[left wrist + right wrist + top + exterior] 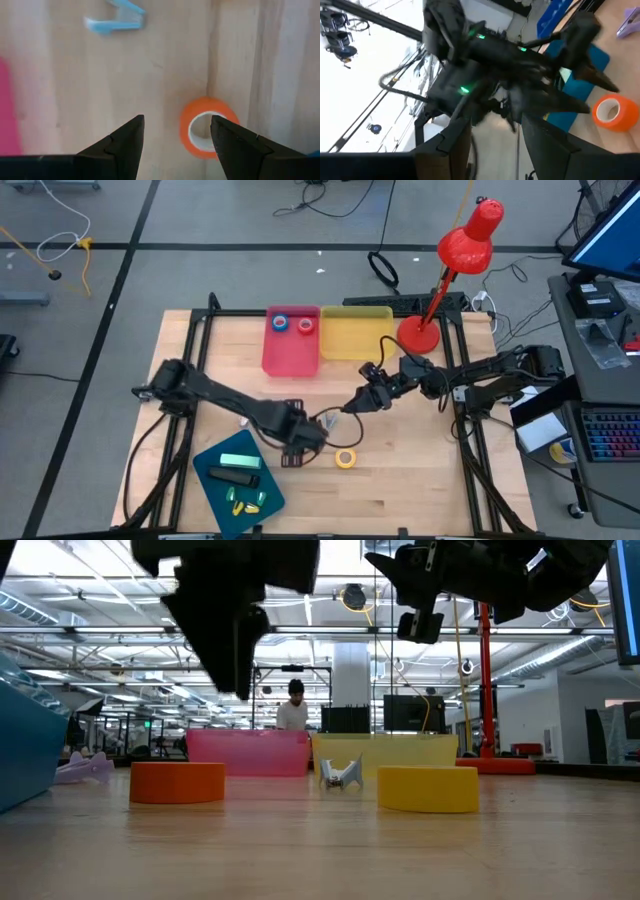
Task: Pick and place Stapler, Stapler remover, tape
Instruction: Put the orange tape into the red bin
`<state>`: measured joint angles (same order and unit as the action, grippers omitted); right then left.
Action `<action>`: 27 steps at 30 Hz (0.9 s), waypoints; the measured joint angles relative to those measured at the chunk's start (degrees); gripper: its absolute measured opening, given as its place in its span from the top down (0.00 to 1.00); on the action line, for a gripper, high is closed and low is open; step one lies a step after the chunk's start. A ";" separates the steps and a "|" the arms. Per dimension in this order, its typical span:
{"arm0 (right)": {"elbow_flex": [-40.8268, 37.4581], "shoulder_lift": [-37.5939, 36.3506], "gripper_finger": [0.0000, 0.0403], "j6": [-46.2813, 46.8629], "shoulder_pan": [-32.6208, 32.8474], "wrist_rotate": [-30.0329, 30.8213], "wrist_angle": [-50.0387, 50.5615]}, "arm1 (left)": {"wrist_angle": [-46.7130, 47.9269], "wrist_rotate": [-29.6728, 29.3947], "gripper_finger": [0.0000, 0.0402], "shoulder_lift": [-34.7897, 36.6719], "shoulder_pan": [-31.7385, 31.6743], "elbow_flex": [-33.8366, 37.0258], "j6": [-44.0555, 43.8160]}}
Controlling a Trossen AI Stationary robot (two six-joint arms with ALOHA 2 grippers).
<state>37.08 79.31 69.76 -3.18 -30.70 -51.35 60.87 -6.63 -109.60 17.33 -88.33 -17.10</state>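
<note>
Near edge of the worktop [400,480], about 7 o'clock: blue tray [215,480] holding a green block, a black bar and small yellow-green pieces.

Just beyond, near centre: yellow tape roll [346,459], a flat ring with an open centre, lying flat. At its 9 o'clock, the orange tape roll [207,127], same ring form with a pale inner core, lying flat under the left tool [175,137]. Left tool hovers above it, fingers spread wide, gripping nothing.

A small metal staple remover [341,775] lies farther back.

Right tool [362,402] hangs above the worktop at centre, fingers parted; nothing visibly held.

Far edge, 12 o'clock: pink bin [290,352] containing the blue tape roll [281,323] and red tape roll [305,326]; yellow bin [355,335] beside it.
</note>
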 joint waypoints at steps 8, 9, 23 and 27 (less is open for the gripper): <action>-0.02 0.02 0.58 0.02 0.02 -1.14 -0.27 | 0.84 0.59 0.43 -6.60 2.26 0.04 -0.77; -0.02 0.02 0.59 0.02 0.02 -1.14 -0.27 | 1.32 0.27 0.43 -7.12 2.38 0.04 -1.40; -0.02 0.02 0.58 0.04 0.02 -1.16 -0.26 | -3.99 3.18 0.49 -8.79 1.96 9.37 -7.82; -0.02 0.02 0.58 0.04 0.02 -1.12 -0.25 | -4.24 4.78 0.70 -8.77 1.76 9.45 -7.34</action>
<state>37.06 79.33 69.80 -3.16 -31.81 -51.59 56.63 -1.85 -118.37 19.09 -78.88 -24.44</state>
